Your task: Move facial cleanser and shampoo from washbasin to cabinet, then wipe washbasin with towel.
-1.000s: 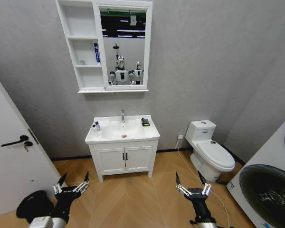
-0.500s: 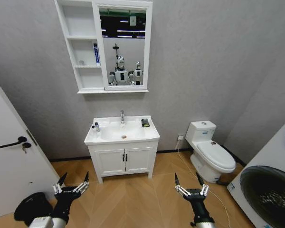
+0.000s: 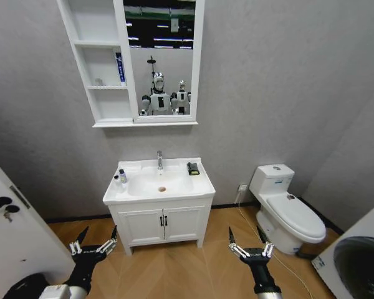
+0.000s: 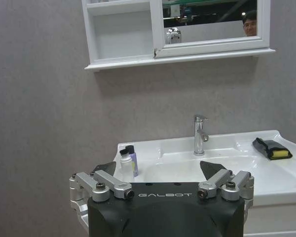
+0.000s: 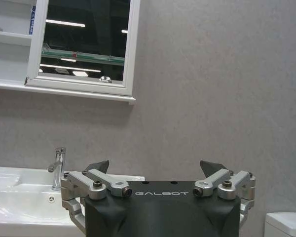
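Before washbasin [image 3: 137,190]: both hands low, spread.

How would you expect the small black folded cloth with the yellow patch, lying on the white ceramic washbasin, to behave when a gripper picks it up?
The small black folded towel with a yellow patch lies flat and slumped on the white ceramic washbasin, so it is probably soft and floppy. Its folds would likely open or droop if lifted by one edge. It looks light and unlikely to roll or break.
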Controlling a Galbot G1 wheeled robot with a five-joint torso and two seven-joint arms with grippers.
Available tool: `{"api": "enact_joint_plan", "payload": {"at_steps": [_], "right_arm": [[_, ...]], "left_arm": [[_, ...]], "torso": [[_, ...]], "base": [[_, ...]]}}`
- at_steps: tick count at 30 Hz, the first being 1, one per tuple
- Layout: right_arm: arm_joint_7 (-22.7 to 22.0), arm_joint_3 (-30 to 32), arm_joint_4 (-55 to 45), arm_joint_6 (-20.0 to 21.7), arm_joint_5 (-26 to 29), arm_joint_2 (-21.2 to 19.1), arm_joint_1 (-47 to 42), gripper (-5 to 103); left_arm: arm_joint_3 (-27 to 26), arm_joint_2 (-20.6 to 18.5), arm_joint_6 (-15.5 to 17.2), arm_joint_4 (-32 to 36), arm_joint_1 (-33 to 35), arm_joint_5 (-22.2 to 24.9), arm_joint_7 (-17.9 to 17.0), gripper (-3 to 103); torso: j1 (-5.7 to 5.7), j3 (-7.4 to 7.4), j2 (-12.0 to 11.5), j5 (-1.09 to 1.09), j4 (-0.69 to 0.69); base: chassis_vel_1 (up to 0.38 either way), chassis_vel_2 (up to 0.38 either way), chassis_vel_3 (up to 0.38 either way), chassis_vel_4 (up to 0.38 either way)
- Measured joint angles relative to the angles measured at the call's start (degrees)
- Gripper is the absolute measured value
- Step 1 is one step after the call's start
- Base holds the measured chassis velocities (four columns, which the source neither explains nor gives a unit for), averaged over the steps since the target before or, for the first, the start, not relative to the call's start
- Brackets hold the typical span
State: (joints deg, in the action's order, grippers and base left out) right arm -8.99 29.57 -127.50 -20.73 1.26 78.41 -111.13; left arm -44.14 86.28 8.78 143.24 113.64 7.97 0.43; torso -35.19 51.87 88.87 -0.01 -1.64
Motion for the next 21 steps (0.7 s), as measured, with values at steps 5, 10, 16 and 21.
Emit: {"api": "enact_joint_plan", "payload": {"at_steps": [5, 10, 16, 21], "right_arm": [[-0.15, -0.29, 0.25, 0.20, -0.61, -0.19, 0.20, 100], [-0.29, -0.35, 0.85, -0.11, -1.04, -0.51, 0.83, 100], [0.92, -1.45, 1.23, -0.28, -1.36, -0.55, 0.71, 100], [1.30, -3.30, 1.91, -0.51, -3.62, 0.02, -0.30, 100]], "left_arm": [[-0.04, -0.06, 0.00, -0.01, 0.08, -0.05, 0.02, 97], [-0.06, -0.65, -0.04, -0.64, -0.20, -0.39, 0.12, 97], [-0.54, -2.49, -0.61, -3.73, -0.78, -1.17, 0.50, 97], [-0.66, -3.76, -1.08, -4.74, 0.15, -1.39, 0.97, 97]], "torso": [[-0.02, 0.00, 0.00, -0.03, -0.01], [-0.06, 0.02, -0.02, -0.05, 0.01], [-0.09, 0.02, -0.04, -0.04, 0.00], [0.05, -0.02, 0.01, -0.03, -0.03]], "base": [[-0.364, 0.345, 0.355, -0.367], [-0.354, 0.378, 0.343, -0.337], [-0.185, 0.197, 0.142, -0.098], [-0.031, 0.011, -0.056, 0.005]]}}
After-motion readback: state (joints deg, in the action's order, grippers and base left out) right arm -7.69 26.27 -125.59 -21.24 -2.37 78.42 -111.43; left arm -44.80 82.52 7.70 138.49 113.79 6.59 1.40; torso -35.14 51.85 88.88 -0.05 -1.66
